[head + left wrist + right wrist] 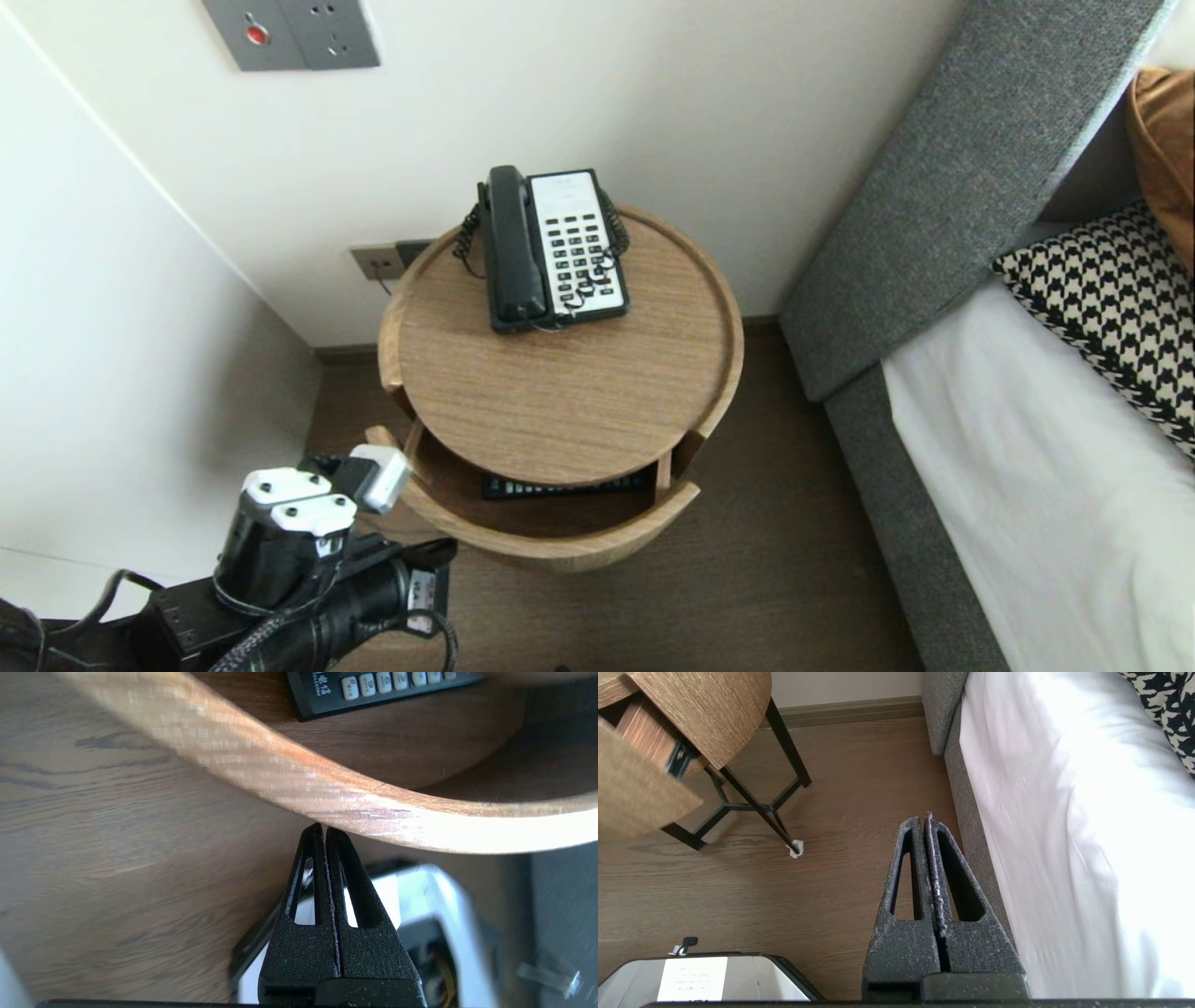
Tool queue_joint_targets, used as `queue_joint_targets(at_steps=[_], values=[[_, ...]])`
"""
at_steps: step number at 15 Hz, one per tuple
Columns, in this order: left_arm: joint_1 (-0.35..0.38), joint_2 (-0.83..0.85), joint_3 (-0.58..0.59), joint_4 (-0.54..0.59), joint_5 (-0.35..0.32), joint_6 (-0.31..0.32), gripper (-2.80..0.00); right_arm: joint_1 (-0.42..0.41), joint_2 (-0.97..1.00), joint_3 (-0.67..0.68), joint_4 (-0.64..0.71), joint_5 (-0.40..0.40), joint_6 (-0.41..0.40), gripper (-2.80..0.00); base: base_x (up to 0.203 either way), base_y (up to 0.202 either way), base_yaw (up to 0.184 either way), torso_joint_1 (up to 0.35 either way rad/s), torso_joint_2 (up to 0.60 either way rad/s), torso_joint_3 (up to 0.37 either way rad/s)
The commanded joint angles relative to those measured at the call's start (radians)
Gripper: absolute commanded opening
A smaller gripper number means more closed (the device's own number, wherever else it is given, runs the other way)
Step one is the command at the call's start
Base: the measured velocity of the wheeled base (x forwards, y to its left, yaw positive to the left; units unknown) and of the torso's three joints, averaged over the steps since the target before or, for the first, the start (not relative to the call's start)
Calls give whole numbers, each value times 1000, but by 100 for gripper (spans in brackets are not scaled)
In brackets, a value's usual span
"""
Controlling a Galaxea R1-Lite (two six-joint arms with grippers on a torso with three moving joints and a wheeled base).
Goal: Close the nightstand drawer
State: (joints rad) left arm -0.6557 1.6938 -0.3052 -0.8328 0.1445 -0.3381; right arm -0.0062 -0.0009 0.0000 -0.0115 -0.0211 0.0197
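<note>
I see the bed with its white sheet along the right, and left of it the round wooden side table against the wall. Its lower drawer stands swung out toward me. A black-and-white telephone sits at the back of the table top, handset on its cradle. The black remote lies inside the drawer, partly hidden under the table top. My left gripper is low at the drawer's left side, fingers pressed together with nothing between them, tips right at the outer face of the curved rim; I cannot tell whether they touch it. My right gripper hangs over the wooden floor beside the bed, fingers together and empty
</note>
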Motion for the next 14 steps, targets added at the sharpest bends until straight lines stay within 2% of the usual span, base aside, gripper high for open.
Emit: queue_joint_targets(at_steps=[1, 5, 8, 14], values=[[-2, 39, -34, -5, 12, -29, -280, 0, -10, 5, -1, 0, 0, -280, 0, 0, 0, 0, 0, 0], [-8, 63, -80, -5, 22, -46, -280, 0, -10, 5, -1, 0, 0, -280, 0, 0, 0, 0, 0, 0], [-10, 79, -116, -5, 70, -71, -280, 0, -10, 5, -1, 0, 0, -280, 0, 0, 0, 0, 0, 0], [-42, 75, -130, -5, 79, -90, -280, 0, -10, 5, 0, 0, 0, -280, 0, 0, 0, 0, 0, 0]])
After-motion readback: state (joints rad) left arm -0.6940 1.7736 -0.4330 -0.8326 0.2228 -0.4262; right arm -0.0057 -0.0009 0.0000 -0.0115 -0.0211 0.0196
